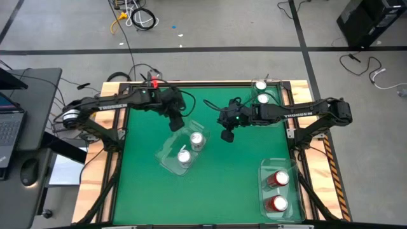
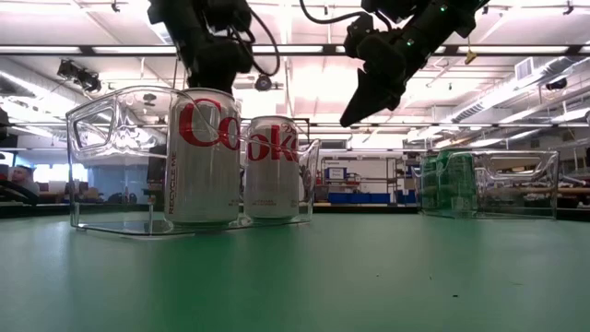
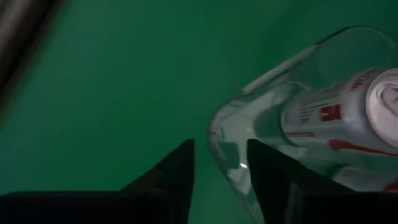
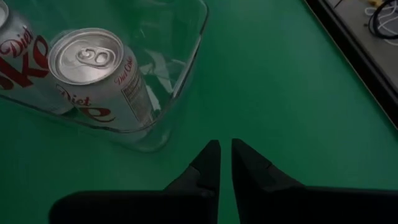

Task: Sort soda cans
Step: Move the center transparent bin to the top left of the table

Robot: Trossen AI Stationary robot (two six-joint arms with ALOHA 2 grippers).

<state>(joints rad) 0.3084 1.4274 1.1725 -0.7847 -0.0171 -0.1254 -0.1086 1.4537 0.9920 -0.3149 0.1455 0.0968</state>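
Two silver-grey Diet Coke cans (image 1: 198,140) (image 1: 184,157) stand upright in a clear tray (image 1: 168,151) at mid-table. They show large in the low view (image 2: 203,157) (image 2: 272,166). Two green cans (image 1: 261,85) (image 1: 263,98) stand in a tray at the far right corner, and two red cans (image 1: 278,179) (image 1: 277,203) in a tray at the near right. My left gripper (image 1: 177,122) (image 3: 221,165) hangs open over the centre tray's far left corner (image 3: 214,134). My right gripper (image 1: 227,135) (image 4: 225,155) is shut and holds nothing, raised above bare mat just right of that tray.
The green mat (image 1: 222,184) has free room in its near-middle and left parts. A wooden frame (image 1: 95,184) borders the table. A laptop (image 1: 9,127) sits on a side desk to the left, and cables lie on the floor beyond.
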